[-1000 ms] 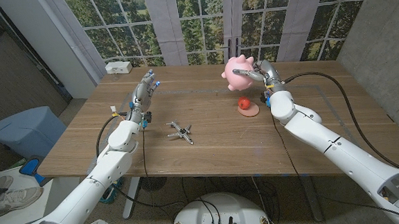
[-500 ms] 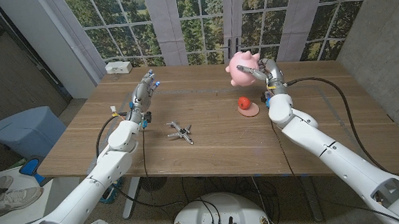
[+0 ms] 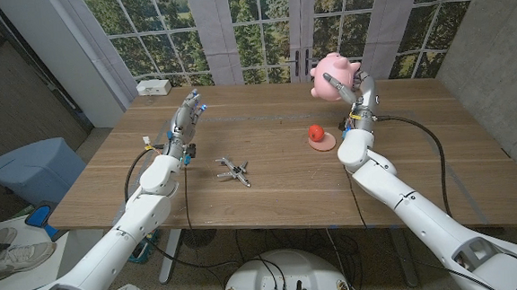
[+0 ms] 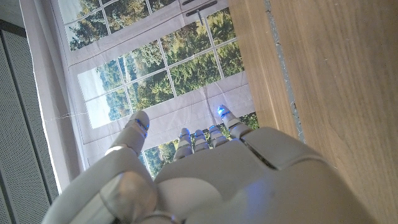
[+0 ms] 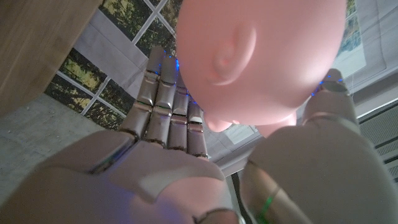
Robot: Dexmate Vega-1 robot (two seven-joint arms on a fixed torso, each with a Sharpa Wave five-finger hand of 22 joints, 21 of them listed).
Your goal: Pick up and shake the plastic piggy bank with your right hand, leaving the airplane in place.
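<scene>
You held pink piggy bank [image 3: 333,75] in right hand [image 3: 360,92], lifted well above far right of tabletop [image 3: 279,184]; fingers [image 5: 163,102] wrapped one side, thumb opposite; left hand [image 3: 183,123] held nothing over tabletop's left part, fingers straight and close together; airplane [image 3: 233,171] lay on tabletop between arms; red ball [image 3: 314,133] sat on small pink dish [image 3: 323,143] near right forearm.

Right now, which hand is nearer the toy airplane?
Left. The left hand stands just beyond the airplane on its left, while the right hand holds the piggy bank aloft far across the table.
</scene>
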